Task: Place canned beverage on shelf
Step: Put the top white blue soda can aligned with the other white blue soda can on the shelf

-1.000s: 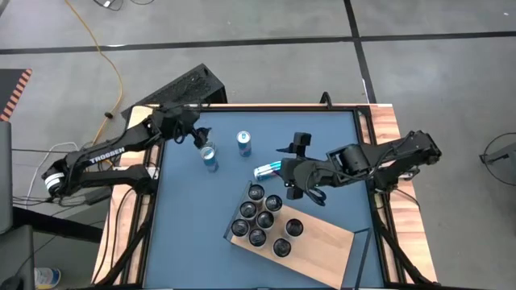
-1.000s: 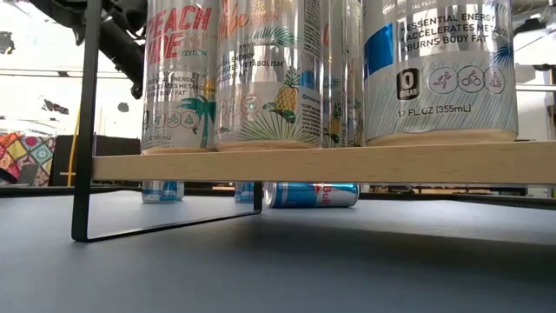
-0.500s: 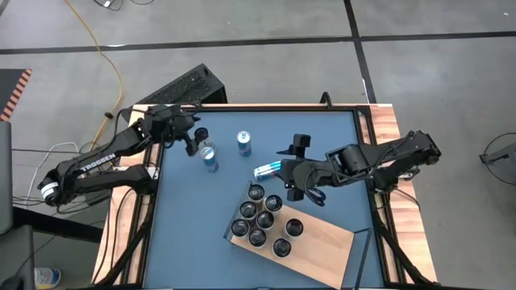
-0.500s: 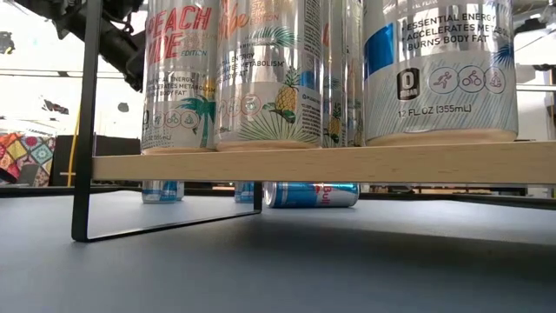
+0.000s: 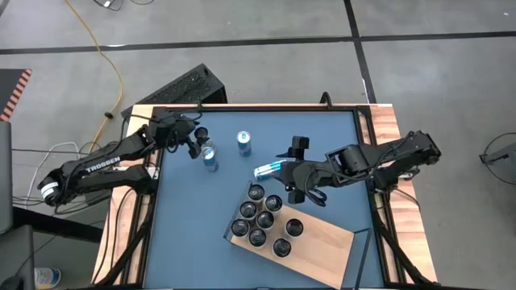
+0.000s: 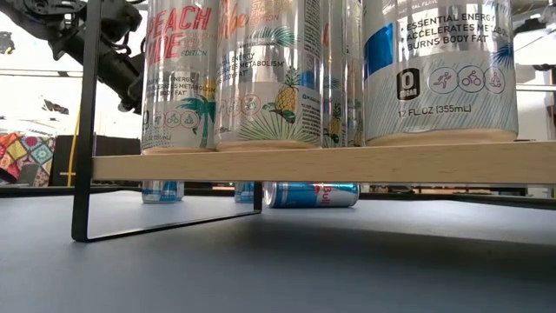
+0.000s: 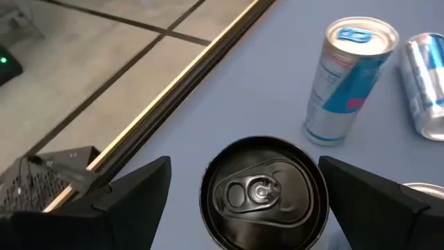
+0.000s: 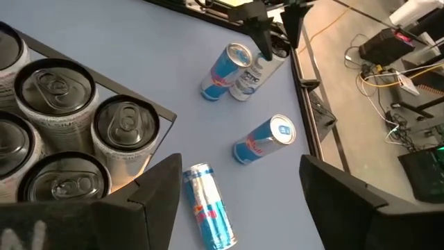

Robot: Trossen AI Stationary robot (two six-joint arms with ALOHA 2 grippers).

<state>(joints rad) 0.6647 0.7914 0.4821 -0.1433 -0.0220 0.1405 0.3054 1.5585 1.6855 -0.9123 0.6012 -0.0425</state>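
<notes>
High view gives me the shelf (image 5: 318,242) lying skewed at the near middle of the blue bench (image 5: 181,234), with eight dark-topped cans (image 5: 262,219) clustered on its left end. From the low view those same cans (image 6: 265,74) stand upright on the light-wood board (image 6: 347,163), which rests on a thin black frame.

Off the shelf I count three slim blue-and-silver cans. One lying can (image 5: 267,169) sits on its side just beyond the shelf's far corner, and my right gripper (image 5: 297,184) hovers well above it, jaws spread wide and holding nothing, as the right wrist view shows. One standing can (image 5: 244,142) is upright farther back.

My left gripper (image 5: 196,142) is at the bench's far left, over the left-hand can (image 5: 210,157). In the left wrist view a dark can top (image 7: 263,192) sits between the open jaws, and neither finger (image 7: 135,198) touches it.
</notes>
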